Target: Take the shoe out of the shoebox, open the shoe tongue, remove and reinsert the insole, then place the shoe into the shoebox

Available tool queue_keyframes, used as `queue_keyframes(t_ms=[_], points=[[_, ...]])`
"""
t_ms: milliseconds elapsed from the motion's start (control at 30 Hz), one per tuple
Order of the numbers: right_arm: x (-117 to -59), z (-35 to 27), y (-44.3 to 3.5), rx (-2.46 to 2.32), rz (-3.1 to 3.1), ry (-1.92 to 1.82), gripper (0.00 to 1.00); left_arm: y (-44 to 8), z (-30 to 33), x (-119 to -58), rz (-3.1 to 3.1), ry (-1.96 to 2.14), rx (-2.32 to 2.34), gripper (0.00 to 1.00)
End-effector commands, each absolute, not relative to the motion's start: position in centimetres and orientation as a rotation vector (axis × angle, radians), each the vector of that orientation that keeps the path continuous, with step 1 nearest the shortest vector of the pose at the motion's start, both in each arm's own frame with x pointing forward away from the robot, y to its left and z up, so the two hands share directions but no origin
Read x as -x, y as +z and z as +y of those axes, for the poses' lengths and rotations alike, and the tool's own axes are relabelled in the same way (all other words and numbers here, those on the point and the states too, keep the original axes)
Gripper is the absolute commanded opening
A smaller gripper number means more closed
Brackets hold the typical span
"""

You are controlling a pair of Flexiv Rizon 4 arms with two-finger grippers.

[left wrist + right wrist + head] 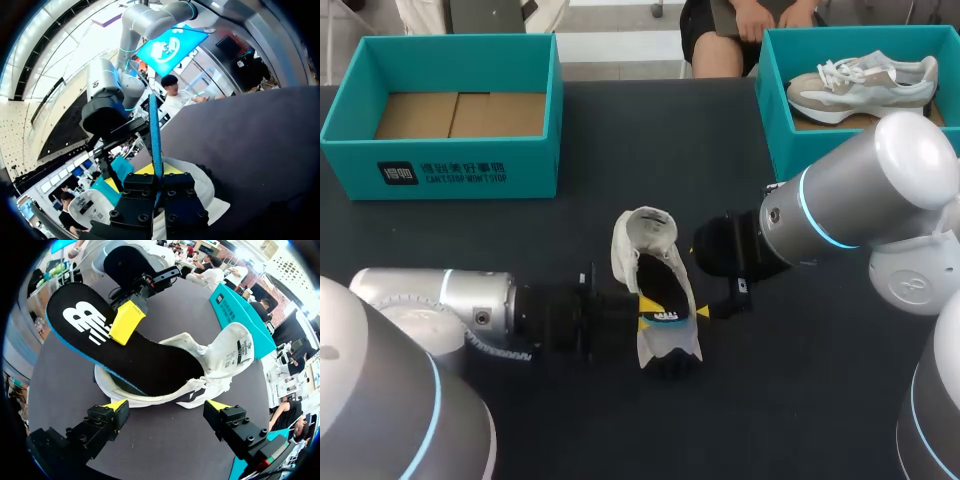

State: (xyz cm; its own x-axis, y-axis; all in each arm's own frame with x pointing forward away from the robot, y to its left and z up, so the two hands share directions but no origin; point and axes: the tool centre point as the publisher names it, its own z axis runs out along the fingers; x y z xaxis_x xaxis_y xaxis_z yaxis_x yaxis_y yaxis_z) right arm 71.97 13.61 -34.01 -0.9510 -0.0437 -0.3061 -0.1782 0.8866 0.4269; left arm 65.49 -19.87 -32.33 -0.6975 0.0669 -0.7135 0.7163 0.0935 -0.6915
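Head view notes: shoe point(642, 232) is out of its box at table centre, tongue folded open, with the empty shoebox point(520, 165) well apart at 10 o'clock. The insole point(100, 335) is half out, logo end raised toward 6 o'clock and the other end inside the shoe. I cannot tell whether it is coming out or going back in, so seating it and boxing the shoe look left to do. Left gripper point(648, 310), entering from 8 o'clock, is clamped on the raised insole, while the right gripper point(166, 407) at the shoe's 3 o'clock side is spread wide and holds nothing.
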Motion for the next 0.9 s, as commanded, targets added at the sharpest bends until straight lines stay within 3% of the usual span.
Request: queue_keyframes(t_ms=[33, 467, 500, 533, 567, 900], points=[[-71.9, 13.6, -34.1, 0.164, 2.763, 0.665, 1.00, -33.7, -21.3, -66.7, 1.855, -1.632, -0.756, 0.00], [-71.9, 13.6, -34.1, 0.164, 2.763, 0.665, 1.00, -34.5, -19.5, -69.6, 1.884, -1.554, -0.689, 0.00], [-71.9, 13.6, -34.1, 0.164, 2.763, 0.665, 1.00, -34.3, -19.4, -69.5, 1.882, -1.560, -0.684, 0.09], [-71.9, 13.6, -34.1, 0.164, 2.763, 0.665, 1.00, -34.1, -19.3, -69.3, 1.880, -1.566, -0.680, 0.29], [-71.9, 13.6, -34.1, 0.164, 2.763, 0.665, 1.00, -33.9, -19.2, -69.2, 1.878, -1.573, -0.681, 0.38], [-71.9, 13.6, -34.1, 0.164, 2.763, 0.665, 1.00, -31.3, -18.7, -67.5, 1.820, -1.610, -0.717, 0.43]])
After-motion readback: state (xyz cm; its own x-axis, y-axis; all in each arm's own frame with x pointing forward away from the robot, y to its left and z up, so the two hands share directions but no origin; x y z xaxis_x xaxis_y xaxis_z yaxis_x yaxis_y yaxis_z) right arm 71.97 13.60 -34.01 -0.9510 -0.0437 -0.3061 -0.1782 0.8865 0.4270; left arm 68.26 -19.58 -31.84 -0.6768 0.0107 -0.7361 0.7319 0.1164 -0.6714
